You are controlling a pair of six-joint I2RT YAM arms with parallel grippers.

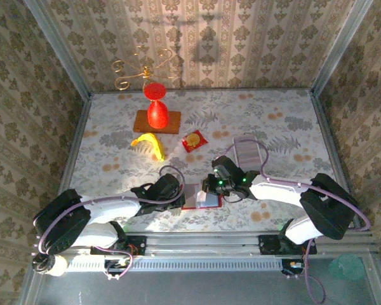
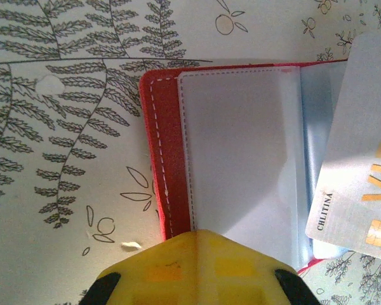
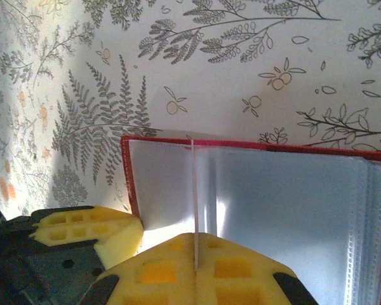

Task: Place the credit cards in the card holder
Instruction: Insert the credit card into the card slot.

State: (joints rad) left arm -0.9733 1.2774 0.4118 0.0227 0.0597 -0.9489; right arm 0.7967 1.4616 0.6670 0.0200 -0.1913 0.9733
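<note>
While my left gripper point(image 2: 200, 251) pinches the open card holder point(image 2: 164, 159) at the table's point(image 1: 273, 117) near edge, my right gripper point(image 3: 195, 248), clamped on a credit card point(image 2: 359, 140), should slide it squarely under the clear sleeve point(image 2: 241, 146)

My rig's bodywork
I see pale silver links and black joints on the left arm point(image 1: 108, 206) and right arm point(image 1: 279, 189), lilac cables point(image 1: 171, 170) looping off both, green lights point(image 1: 222, 184) at the right wrist, yellow pocketed fingers point(image 3: 152, 273).
</note>
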